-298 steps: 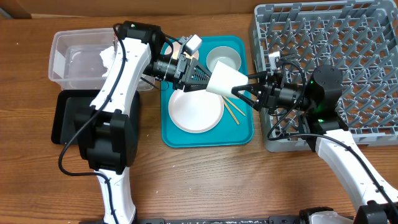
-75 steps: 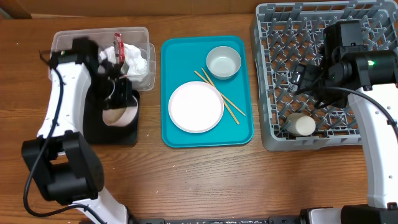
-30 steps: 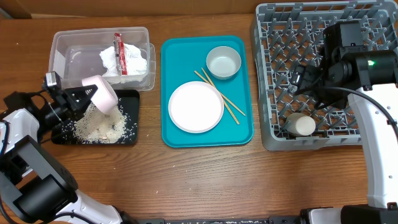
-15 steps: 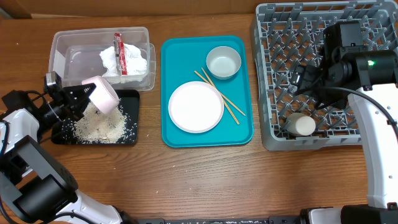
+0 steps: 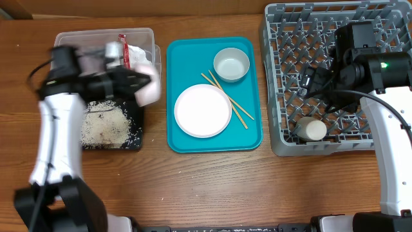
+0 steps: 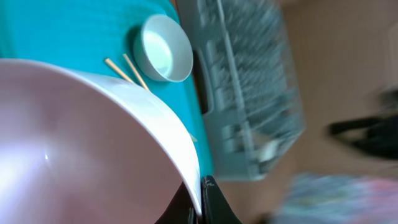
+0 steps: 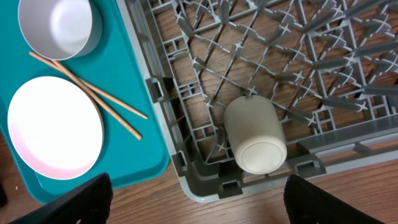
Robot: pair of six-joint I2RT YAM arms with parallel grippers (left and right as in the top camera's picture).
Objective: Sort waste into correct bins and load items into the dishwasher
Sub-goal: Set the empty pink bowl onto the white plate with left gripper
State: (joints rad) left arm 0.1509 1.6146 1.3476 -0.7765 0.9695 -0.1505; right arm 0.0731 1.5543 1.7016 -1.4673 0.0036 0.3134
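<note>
My left gripper is shut on the rim of a pale pink bowl and holds it in the air between the black tray and the teal tray. In the left wrist view the jaws pinch the bowl's rim. Loose rice lies in the black tray. The clear tub holds the red wrapper and white tissue. The plate, a second bowl and the chopsticks lie on the teal tray. My right gripper is open and empty above the grey rack, where the white cup lies.
The teal serving tray sits mid-table between the bins and the rack. The rack's front left corner stands close to the teal tray's edge. Bare wooden table runs along the front.
My left arm has swung the pink bowl up and to the right, from over the middle of the black tray's back edge toward the teal tray. The right arm has moved from the teal tray's edge to above the rack.
</note>
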